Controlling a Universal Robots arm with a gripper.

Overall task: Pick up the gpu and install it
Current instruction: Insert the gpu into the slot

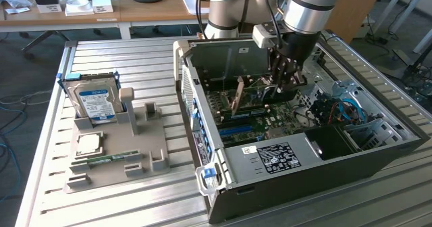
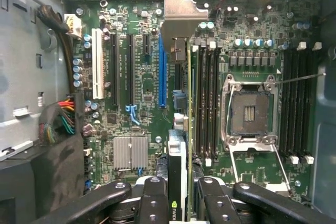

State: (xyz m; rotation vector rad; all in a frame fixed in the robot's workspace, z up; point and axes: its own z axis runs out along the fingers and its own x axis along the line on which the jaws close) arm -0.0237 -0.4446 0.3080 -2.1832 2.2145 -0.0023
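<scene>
Position: the gpu (image 2: pixel 177 171) hangs on edge inside the open computer case (image 1: pixel 297 176), over the main board (image 2: pixel 142 87), between the blue slot (image 2: pixel 163 77) and the black memory slots (image 2: pixel 207 103). I cannot tell whether its bottom edge touches the board.
Grip: the gripper (image 2: pixel 181 195) has its jaws pinching the gpu by its two flat faces, near the end away from the bracket.
Build: thin green card, black cooler block on one face, bent silver bracket (image 2: pixel 181 17) at the far end.
Handling (judged): light and stiff, but fragile. The card edge and small parts would not stand side load, and a twist in the grip could crack solder.
Hold (judged): cooler block and bare card edges are the safest spots. The painted cooler looks smooth, so some slip is possible.
Surroundings: the board is crowded with round capacitors, a finned silver heat sink (image 2: pixel 130 152) and an open processor socket (image 2: pixel 251 113). The case is sheet metal, grey and hard-edged.
Outside the case: a hard drive (image 1: pixel 94 101) stands in a grey moulded tray (image 1: pixel 145 136) on the ribbed metal surface (image 1: pixel 121 60).
</scene>
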